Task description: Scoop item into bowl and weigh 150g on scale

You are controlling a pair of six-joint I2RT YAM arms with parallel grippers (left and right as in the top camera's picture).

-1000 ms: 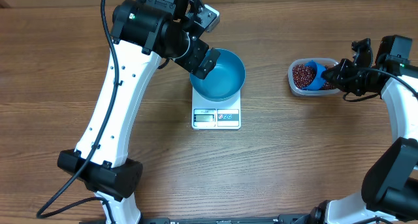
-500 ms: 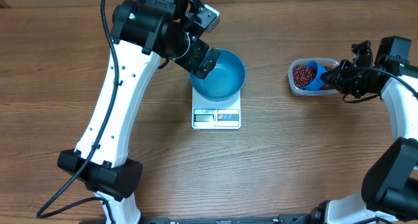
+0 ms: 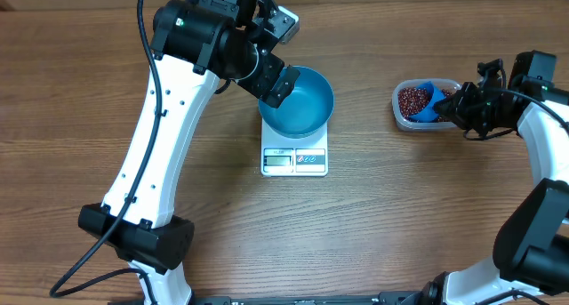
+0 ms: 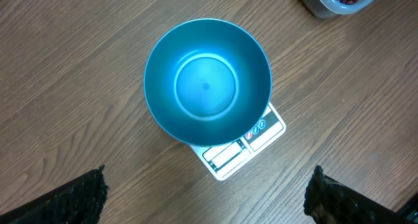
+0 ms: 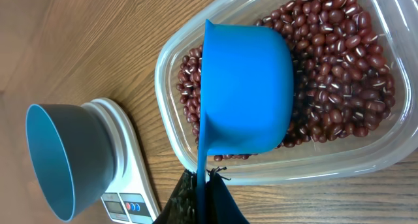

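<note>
Now the right fingers (image 5: pixel 213 198) pinch the handle of the blue scoop (image 5: pixel 245 87) tight, so its cup rests in the beans (image 5: pixel 339 67) in the clear tub (image 5: pixel 168 74) just ahead of them. The empty bowl (image 4: pixel 207 83) sits on the scale (image 4: pixel 235 152), below the wide-open left fingers (image 4: pixel 330 198), ready to catch beans.

The left arm (image 3: pixel 156 136) rises from its base at the near left edge, its long white link slanting toward the far side before the dark wrist bends right. There the left pincer (image 4: pixel 206 196) hangs pointing down with its two black fingers (image 4: pixel 72 198) spread wide apart, gripping nothing. The right arm (image 3: pixel 542 136) runs up the right edge and turns its wrist leftward, low over the surface, with the right pincer (image 5: pixel 202 188) clamped tight on the thin handle of a scoop (image 5: pixel 245 87).
</note>
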